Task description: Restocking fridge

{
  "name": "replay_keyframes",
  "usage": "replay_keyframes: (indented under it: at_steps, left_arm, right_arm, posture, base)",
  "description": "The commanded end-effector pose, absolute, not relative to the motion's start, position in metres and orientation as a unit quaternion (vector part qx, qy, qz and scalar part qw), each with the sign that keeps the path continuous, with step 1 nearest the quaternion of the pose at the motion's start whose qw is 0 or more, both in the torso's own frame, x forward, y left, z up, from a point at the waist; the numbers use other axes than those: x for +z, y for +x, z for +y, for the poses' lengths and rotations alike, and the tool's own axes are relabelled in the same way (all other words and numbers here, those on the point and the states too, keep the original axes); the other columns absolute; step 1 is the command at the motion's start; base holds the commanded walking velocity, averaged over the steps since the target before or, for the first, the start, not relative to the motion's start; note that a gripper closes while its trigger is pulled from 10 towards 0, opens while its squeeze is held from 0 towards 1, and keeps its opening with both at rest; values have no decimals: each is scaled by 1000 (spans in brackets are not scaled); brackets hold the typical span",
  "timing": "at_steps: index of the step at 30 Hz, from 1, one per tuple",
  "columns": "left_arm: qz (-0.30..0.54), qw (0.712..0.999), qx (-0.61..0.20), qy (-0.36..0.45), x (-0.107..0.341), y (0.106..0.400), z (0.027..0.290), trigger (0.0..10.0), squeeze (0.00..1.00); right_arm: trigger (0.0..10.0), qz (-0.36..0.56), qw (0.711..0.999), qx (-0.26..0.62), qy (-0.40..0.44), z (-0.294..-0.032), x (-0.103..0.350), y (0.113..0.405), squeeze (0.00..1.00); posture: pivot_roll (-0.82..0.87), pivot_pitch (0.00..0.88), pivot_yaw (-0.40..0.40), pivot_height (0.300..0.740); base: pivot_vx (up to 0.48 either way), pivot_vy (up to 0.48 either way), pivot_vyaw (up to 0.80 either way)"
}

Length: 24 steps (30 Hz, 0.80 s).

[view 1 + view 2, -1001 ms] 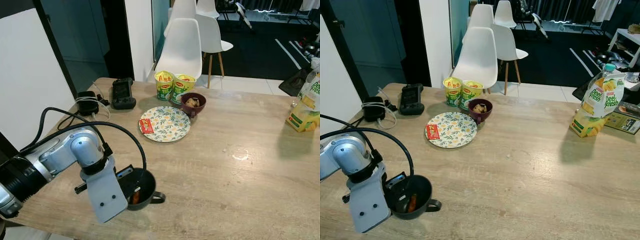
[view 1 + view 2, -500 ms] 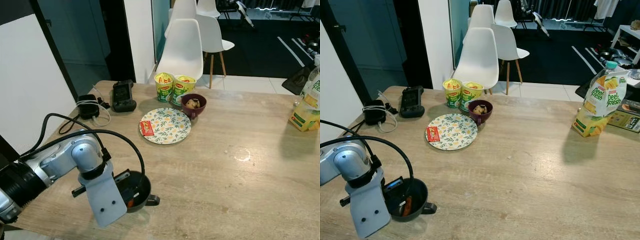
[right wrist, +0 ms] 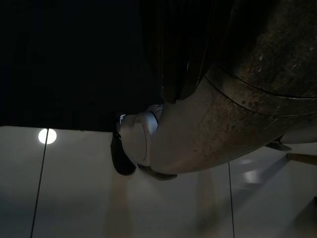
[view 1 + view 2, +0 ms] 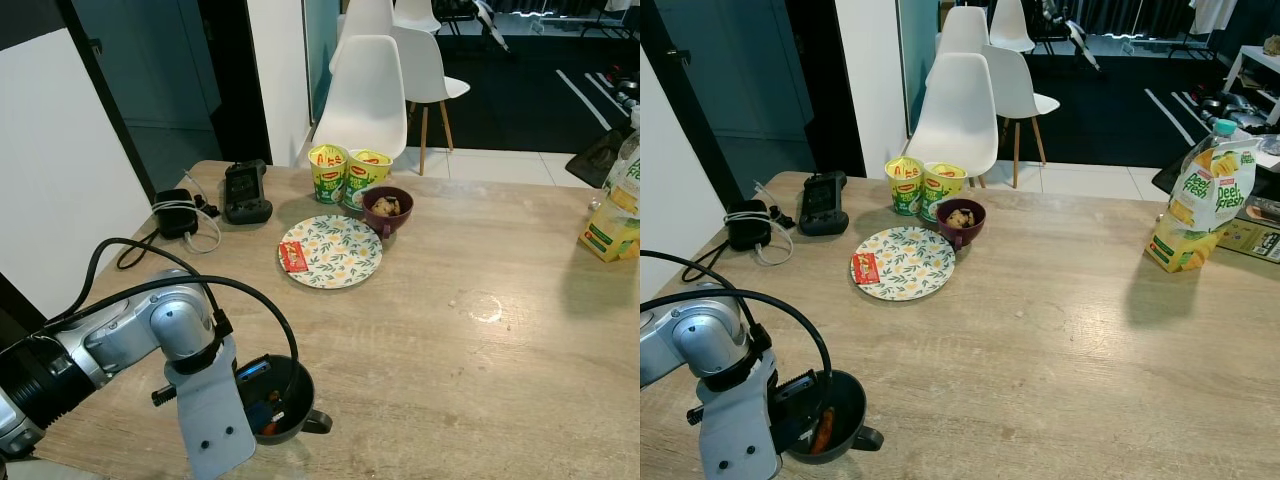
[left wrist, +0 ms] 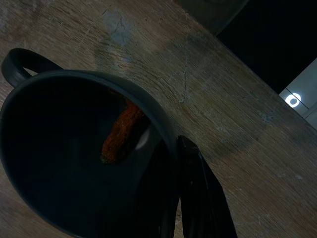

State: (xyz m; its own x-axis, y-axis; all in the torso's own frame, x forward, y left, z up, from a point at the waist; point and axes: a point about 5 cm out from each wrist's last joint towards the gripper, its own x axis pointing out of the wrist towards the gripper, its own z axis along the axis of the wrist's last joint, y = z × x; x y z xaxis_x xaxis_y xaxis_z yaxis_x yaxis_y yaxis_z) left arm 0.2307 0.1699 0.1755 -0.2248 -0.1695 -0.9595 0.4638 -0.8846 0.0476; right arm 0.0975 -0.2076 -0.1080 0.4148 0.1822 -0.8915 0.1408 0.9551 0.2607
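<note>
A dark mug (image 4: 287, 398) with an orange-red piece (image 5: 121, 131) inside is at the near left of the wooden table (image 4: 480, 360). My left gripper (image 4: 256, 385) is shut on the mug's rim, one finger inside and one finger (image 5: 200, 198) outside; the handle (image 5: 17, 62) points away from it. I cannot tell if the mug rests on the wood or hangs just above it. A juice bottle (image 4: 1200, 205) stands at the table's far right edge. The right wrist view is dark and shows part of my own body.
A flowered plate (image 4: 335, 250) carries a red packet (image 4: 293, 257). Behind it stand two noodle cups (image 4: 345, 172) and a maroon bowl (image 4: 387, 208) of food. A black controller (image 4: 246, 190) and a charger with cables (image 4: 177, 212) lie far left. White chairs (image 4: 365, 95) stand beyond the table.
My left gripper has brought the mug a little closer to the table's near edge. The camera shifted slightly; the other things stayed put.
</note>
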Motion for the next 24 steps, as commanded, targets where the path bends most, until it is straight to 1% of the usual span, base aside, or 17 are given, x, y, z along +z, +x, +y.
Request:
replay_keyframes:
  at_steps: [1,3,4,5,6,11,12,13,15,16,17,18,19,20,21,23,24]
  left_arm:
    - [124,199,-780,581,170,228,168,10000,0]
    - [121,204,-776,584,171,231,167,10000,0]
    - [123,208,-773,586,172,232,167,10000,667]
    - [123,208,-773,586,172,232,167,10000,667]
    - [121,215,-771,587,174,234,166,10000,949]
    - [118,230,-766,589,180,237,165,10000,949]
    - [114,239,-765,587,183,237,164,10000,933]
    - [111,245,-765,586,185,237,164,10000,871]
    - [114,252,-765,582,187,237,164,10000,851]
    - [118,258,-764,580,189,236,164,10000,812]
    - [126,268,-760,578,190,237,164,10000,529]
    - [134,277,-756,578,191,238,164,10000,278]
    - [144,287,-751,577,192,239,164,10000,78]
    - [144,287,-751,577,192,239,164,10000,78]
    - [155,295,-747,576,193,239,165,10000,0]
    - [154,324,-745,562,194,240,159,10000,0]
    - [154,324,-745,562,194,240,159,10000,0]
  right_arm:
    - [10000,544,825,6,154,-207,-109,96,0]
    - [10000,542,826,6,156,-207,-108,97,0]
    - [10000,542,826,7,156,-207,-108,97,0]
    - [10000,542,826,7,156,-207,-108,97,0]
    - [10000,542,826,7,155,-207,-108,97,0]
    - [10000,543,825,6,154,-208,-108,97,0]
    - [10000,543,825,6,154,-208,-108,97,0]
    - [10000,543,826,7,154,-208,-108,97,0]
    - [10000,543,826,7,153,-207,-108,97,0]
    - [10000,543,825,7,153,-207,-108,97,0]
    - [10000,544,825,7,153,-207,-108,97,0]
    - [10000,544,825,7,153,-207,-108,97,0]
    - [10000,544,825,7,153,-207,-108,97,0]
    - [10000,544,825,7,153,-207,-108,97,0]
    - [10000,543,825,8,153,-207,-108,97,0]
    - [10000,544,825,8,152,-207,-108,97,0]
    - [10000,544,825,8,152,-207,-108,97,0]
  posture:
    - [54,0,5,740]
    - [53,0,5,740]
    - [53,0,4,740]
    - [53,0,4,740]
    - [55,0,6,740]
    - [60,0,1,740]
    - [61,0,1,740]
    - [61,0,1,740]
    - [61,0,1,740]
    - [61,0,1,740]
    - [61,0,1,740]
    - [61,0,1,740]
    - [66,0,-2,740]
    - [66,0,-2,740]
    - [66,0,-2,740]
    - [68,0,1,740]
    - [68,0,1,740]
  base:
    - [0,0,0]
    - [0,0,0]
    - [0,0,0]
    - [0,0,0]
    - [0,0,0]
    - [0,0,0]
    - [0,0,0]
    - [0,0,0]
    - [0,0,0]
    - [0,0,0]
    - [0,0,0]
    - [0,0,0]
    - [0,0,0]
    - [0,0,0]
    - [0,0,0]
    - [0,0,0]
    - [0,0,0]
